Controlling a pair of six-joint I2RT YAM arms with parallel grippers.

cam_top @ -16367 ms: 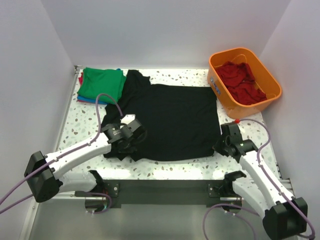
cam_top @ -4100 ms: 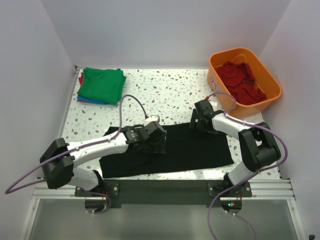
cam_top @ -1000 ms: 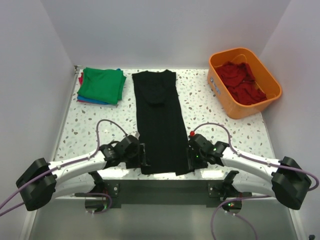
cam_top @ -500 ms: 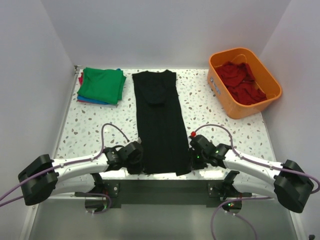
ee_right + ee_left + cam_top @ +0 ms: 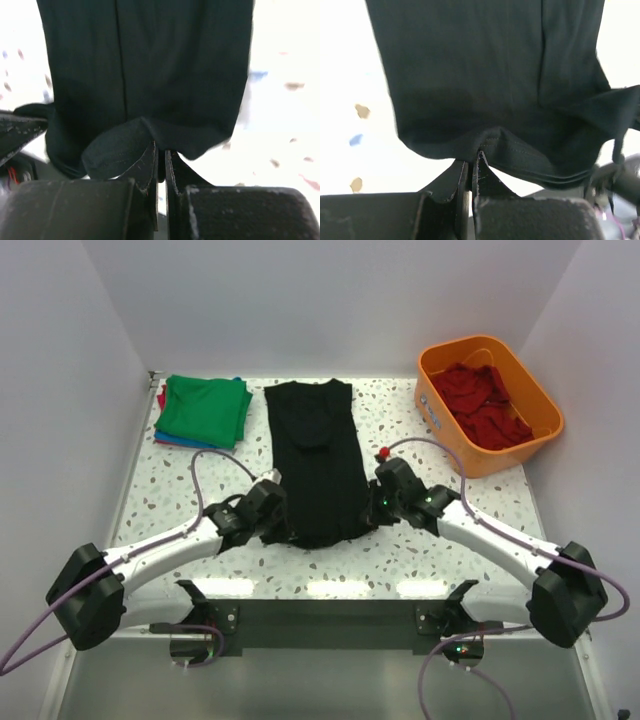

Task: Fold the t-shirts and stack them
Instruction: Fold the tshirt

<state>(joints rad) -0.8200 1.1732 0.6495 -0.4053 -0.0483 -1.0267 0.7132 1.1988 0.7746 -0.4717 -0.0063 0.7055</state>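
Left hand (image 5: 472,159), right hand (image 5: 160,150) carried black t-shirt (image 5: 315,455) hem forward; wrist views show pinch

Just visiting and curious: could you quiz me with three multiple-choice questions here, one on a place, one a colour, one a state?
1. Where is the folded stack? A far-left corner B near-right corner C the middle
2. Its top shirt is: A red B green C black
3. The left claw and right claw are: A wide open B shut on the black t-shirt C out of view
Answers: A, it sits far back on the left; B, green lies uppermost; B, both pinch the shirt's hem.
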